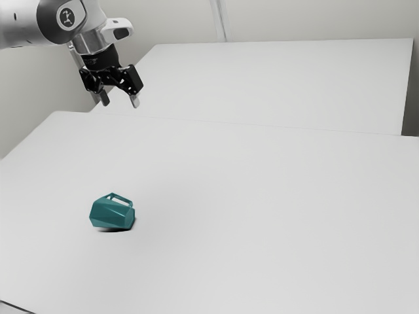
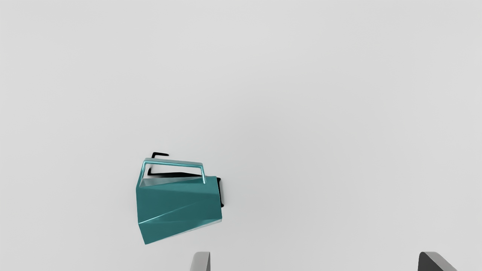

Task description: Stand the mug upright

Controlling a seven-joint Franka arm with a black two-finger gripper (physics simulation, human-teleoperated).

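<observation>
White and grey, the arm (image 1: 19, 25) enters from the exterior view's left. Well below the open black gripper (image 1: 120, 103), whose fingers (image 2: 201, 261) stand wide apart, the faceted teal mug (image 1: 110, 216) lies on its side on the white table (image 1: 275, 216), nearer one fingertip, its handle (image 2: 175, 162) on the side away from them.

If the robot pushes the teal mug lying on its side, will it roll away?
The teal mug probably won't roll far: its sides have flat faces, and its handle sticks out. Its crisp, straight edges suggest it's stiff, not squishy. The shiny surface might be a bit slippery.
</observation>
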